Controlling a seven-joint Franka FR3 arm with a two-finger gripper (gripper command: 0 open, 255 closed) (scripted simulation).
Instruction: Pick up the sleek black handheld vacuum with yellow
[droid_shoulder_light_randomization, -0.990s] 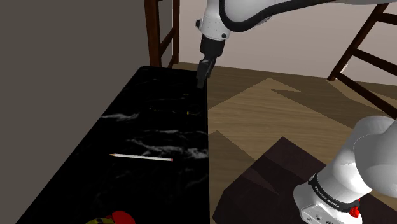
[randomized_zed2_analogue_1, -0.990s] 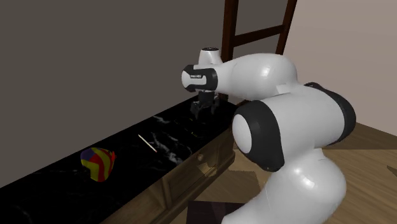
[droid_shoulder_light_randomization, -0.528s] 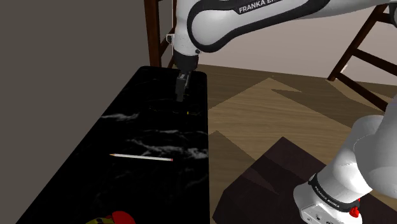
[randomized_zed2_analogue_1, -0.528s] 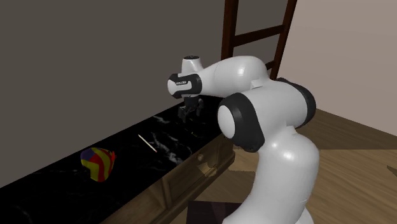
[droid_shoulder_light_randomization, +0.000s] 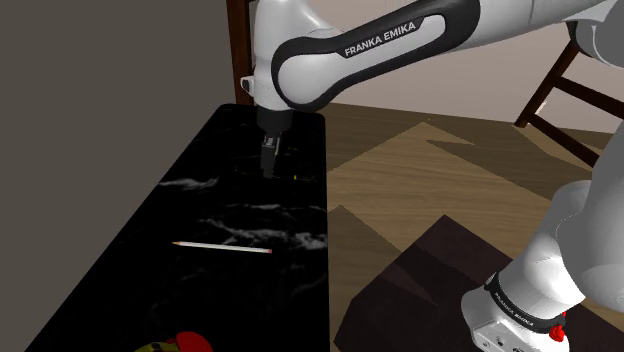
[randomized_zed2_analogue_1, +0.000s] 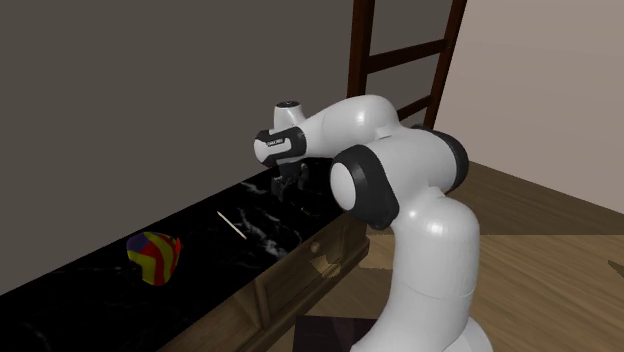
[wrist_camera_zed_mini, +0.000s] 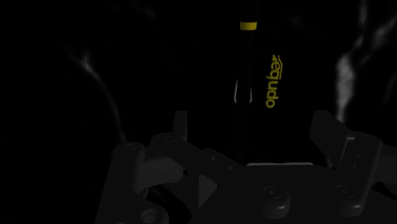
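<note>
Black vacuum (wrist_camera_zed_mini: 257, 76) with yellow lettering lies just ahead of the spread claw (wrist_camera_zed_mini: 254, 119).

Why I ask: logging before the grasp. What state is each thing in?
All-black two-finger gripper: open, over the vacuum, holding nothing.
Black handheld vacuum with yellow lettering: lying on the black marble counter, ungrasped.
Thin white stick with a red tip: lying flat.
Red, yellow and blue ball: resting on the counter.
</note>
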